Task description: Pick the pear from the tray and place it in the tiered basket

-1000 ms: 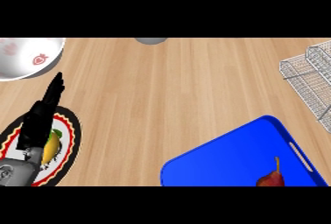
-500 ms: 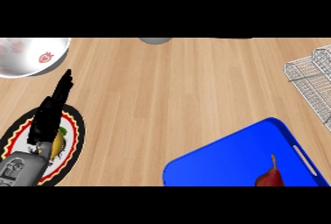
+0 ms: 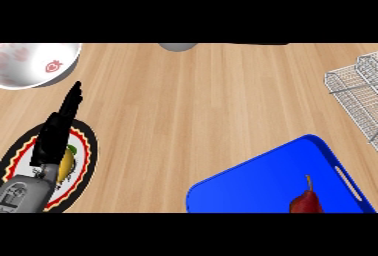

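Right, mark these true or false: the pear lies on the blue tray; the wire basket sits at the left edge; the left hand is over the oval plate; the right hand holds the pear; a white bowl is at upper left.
1. The pear lies on the blue tray: true.
2. The wire basket sits at the left edge: false, it is at the right edge.
3. The left hand is over the oval plate: true.
4. The right hand holds the pear: false, no right hand shows.
5. A white bowl is at upper left: true.

Wooden worktop (image 3: 192, 105). White bowl (image 3: 33, 62) with red strawberry mark at far left corner. Black-rimmed plate (image 3: 81, 155) at near left, a yellow item (image 3: 68, 159) on it. Grey object (image 3: 177, 46) at far edge, mostly cropped.
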Tool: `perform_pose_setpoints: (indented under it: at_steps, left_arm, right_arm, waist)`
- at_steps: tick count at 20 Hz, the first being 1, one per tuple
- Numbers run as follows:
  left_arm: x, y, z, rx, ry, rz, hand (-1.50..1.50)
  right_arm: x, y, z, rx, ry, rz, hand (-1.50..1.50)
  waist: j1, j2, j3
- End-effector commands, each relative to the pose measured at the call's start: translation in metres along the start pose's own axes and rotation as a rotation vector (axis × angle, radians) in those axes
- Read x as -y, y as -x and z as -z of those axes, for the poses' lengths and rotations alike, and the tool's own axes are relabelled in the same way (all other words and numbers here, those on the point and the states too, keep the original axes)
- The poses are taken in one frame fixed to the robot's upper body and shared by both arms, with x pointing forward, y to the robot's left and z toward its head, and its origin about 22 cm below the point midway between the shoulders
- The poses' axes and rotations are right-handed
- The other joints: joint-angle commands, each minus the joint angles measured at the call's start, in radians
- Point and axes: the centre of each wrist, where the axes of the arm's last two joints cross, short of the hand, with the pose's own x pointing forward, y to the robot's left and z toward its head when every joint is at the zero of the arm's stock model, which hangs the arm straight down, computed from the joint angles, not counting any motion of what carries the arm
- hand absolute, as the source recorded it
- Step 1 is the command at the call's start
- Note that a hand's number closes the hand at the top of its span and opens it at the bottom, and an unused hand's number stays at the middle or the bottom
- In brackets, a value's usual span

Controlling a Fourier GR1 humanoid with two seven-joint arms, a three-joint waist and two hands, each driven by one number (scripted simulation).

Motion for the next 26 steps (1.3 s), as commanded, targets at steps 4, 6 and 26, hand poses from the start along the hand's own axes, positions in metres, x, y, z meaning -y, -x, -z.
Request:
perform_pose_setpoints:
  at_steps: [4, 6, 26]
  left_arm:
    - [-0.001, -0.003, 0.004, 0.011, -0.003, 0.000, 0.00]
    - [-0.001, 0.000, 0.003, 0.010, -0.020, 0.004, 0.00]
    - [-0.012, -0.003, 0.001, -0.012, -0.009, -0.003, 0.00]
  right_arm:
    - [-0.008, -0.007, -0.002, -0.160, 0.012, -0.060, -1.50]
    - [-0.001, -0.006, 0.005, -0.174, 0.055, -0.094, -1.50]
    - [-0.063, 0.007, 0.014, -0.207, 0.006, -0.093, -1.50]
  waist:
    - [-0.005, 0.000, -0.001]
    - [-0.007, 0.000, -0.001]
    - [-0.001, -0.004, 0.000]
